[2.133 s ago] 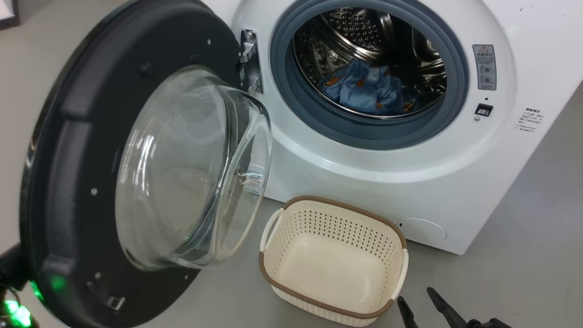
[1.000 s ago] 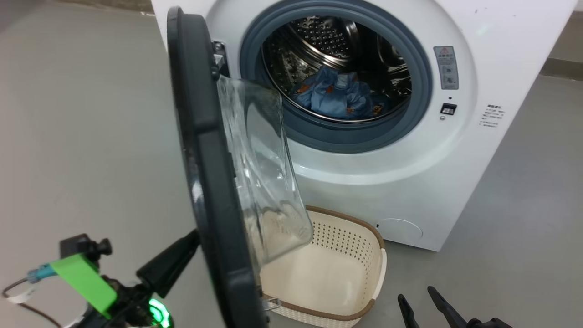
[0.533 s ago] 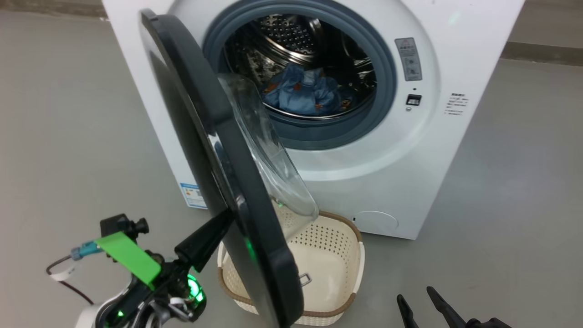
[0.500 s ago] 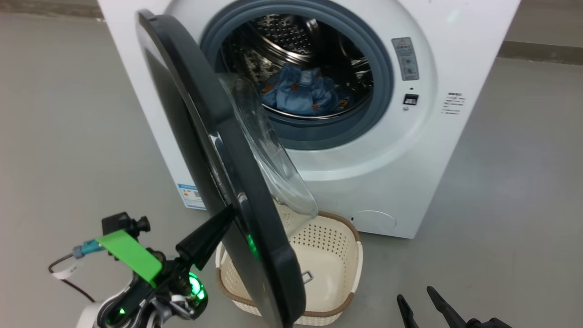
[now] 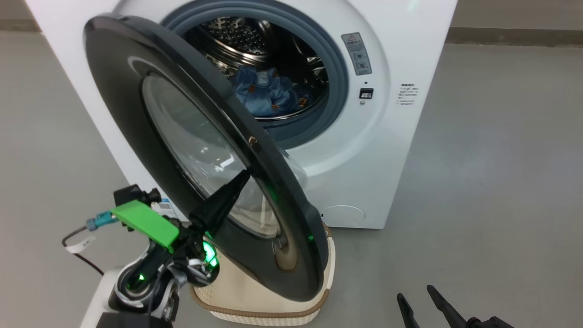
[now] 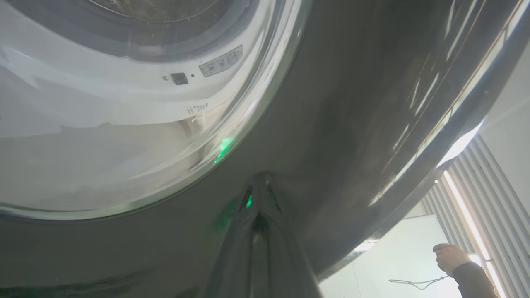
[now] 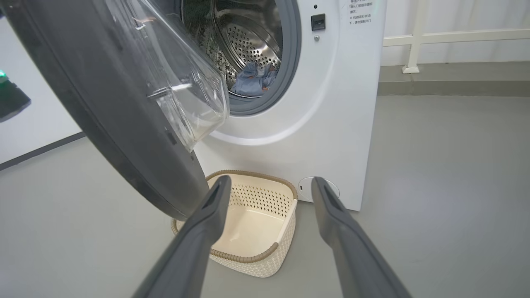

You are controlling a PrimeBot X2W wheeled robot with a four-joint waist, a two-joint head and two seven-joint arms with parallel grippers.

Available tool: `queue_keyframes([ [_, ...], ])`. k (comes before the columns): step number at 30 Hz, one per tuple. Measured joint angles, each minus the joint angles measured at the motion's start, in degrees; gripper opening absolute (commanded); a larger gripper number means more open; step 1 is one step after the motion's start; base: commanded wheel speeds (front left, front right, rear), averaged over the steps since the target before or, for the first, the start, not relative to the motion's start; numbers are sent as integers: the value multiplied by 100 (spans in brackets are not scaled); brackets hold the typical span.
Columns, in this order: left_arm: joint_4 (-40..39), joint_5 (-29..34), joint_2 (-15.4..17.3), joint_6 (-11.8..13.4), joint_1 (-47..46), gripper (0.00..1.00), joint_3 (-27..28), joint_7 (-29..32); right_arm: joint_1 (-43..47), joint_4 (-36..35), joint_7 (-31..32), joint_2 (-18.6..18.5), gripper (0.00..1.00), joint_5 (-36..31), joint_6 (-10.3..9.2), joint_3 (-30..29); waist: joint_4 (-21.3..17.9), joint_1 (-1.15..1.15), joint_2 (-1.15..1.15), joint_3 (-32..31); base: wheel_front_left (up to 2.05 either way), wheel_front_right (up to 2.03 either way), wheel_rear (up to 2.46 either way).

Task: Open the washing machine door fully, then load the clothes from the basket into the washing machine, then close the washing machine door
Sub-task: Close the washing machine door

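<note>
clothes (image 5: 266,93) loaded, basket (image 7: 258,267) empty; our closed left fingers (image 5: 223,202) press the half-shut door (image 5: 118,105), closing unfinished; right fingers (image 7: 352,248) spread, idle

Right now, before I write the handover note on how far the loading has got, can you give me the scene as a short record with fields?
washing machine door: ajar, angled across the opening, not latched
left gripper: shut, tip against the door's outer face
right gripper: open, holding nothing
clothes: light-blue pile inside the washing machine
basket: on the floor before the machine, looks empty
left to do: shut the door
</note>
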Motion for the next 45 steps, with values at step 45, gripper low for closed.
queue_keyframes([
  [45,1675,-73,77,-82,-1659,0,-293,-1488,-505,115,1,-74,100,0,0,352,-919,0,0,300,0,0,0],
])
